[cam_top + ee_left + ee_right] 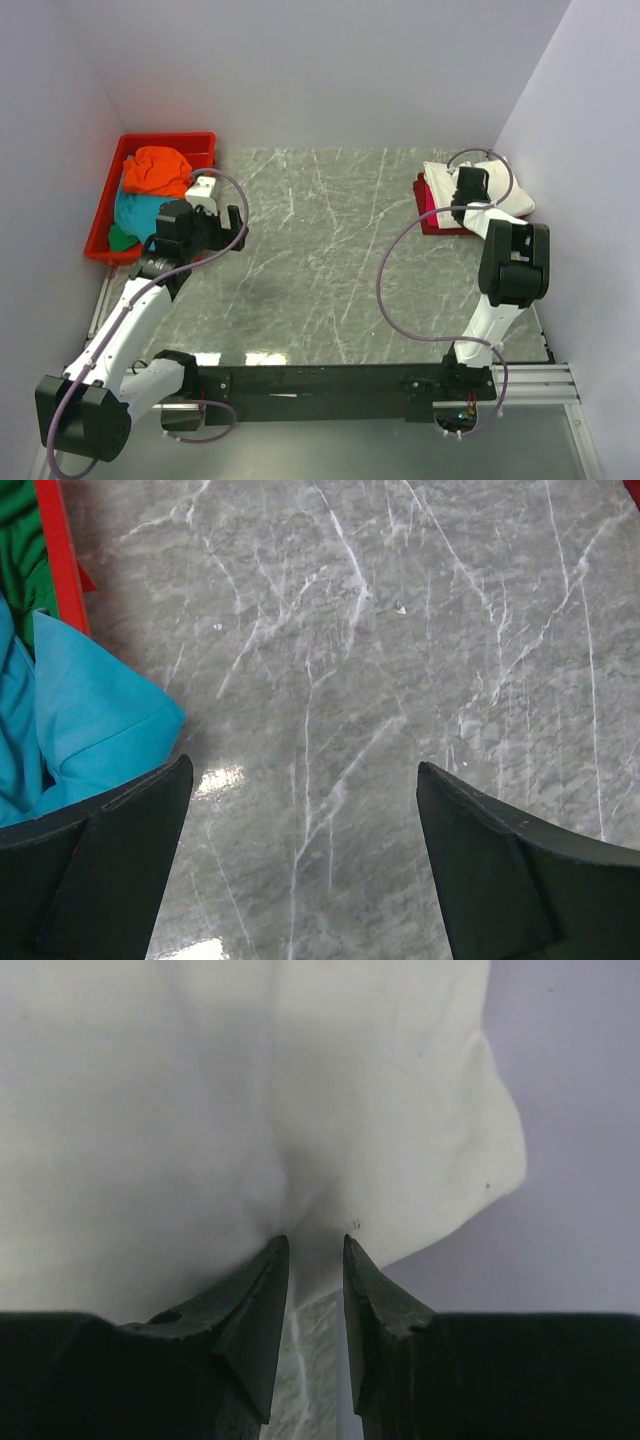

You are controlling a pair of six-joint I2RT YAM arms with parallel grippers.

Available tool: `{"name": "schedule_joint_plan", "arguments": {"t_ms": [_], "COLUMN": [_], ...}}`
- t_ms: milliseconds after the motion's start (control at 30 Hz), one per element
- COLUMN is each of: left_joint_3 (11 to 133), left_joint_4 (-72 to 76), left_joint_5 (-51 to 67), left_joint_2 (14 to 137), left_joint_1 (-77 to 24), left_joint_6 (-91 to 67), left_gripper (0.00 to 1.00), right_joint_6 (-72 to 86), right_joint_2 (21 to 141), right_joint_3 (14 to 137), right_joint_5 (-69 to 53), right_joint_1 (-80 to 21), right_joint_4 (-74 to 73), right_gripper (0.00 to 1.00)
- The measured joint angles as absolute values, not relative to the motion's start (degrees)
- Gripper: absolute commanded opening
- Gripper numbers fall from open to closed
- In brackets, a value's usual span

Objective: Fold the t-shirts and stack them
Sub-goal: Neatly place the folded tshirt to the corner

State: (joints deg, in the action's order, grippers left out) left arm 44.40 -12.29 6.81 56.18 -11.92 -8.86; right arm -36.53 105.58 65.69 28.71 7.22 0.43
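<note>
I work over a grey marble-patterned table (330, 250) veined in white, with bright glare patches (262, 357) toward 6 o'clock. Plain pale lilac walls close it in: the back wall (320, 70) at 12 o'clock, the left wall (45, 150) at 9 o'clock, the right wall (590, 180) at 3 o'clock. The light is soft and even.

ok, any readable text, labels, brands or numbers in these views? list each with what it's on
None can be read in any view.
The red tray, orange shirt, teal shirt, cream-white shirt and table show no print, label or sign.
</note>
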Motion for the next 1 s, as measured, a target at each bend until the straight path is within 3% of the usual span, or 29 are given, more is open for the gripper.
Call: {"name": "schedule_joint_plan", "arguments": {"t_ms": [667, 1000], "left_joint_3": [44.4, 44.4], "left_joint_4": [-12.9, -13.1], "left_joint_5": [7.8, 8.2], "left_joint_2": [56.9, 56.9], "left_joint_1": [-11.9, -11.9], "left_joint_6": [-8.7, -8.7], "left_gripper": [0.99, 1.0], "right_joint_6": [-38.5, -39.3], "right_joint_2": [106.8, 118.0], "right_joint_3": [76.2, 79.1], "right_joint_5": [34.3, 36.2], "right_joint_1": [11.7, 14.3], "right_joint_4": [0.3, -1.2], "right_gripper": [0.36, 0.35]}}
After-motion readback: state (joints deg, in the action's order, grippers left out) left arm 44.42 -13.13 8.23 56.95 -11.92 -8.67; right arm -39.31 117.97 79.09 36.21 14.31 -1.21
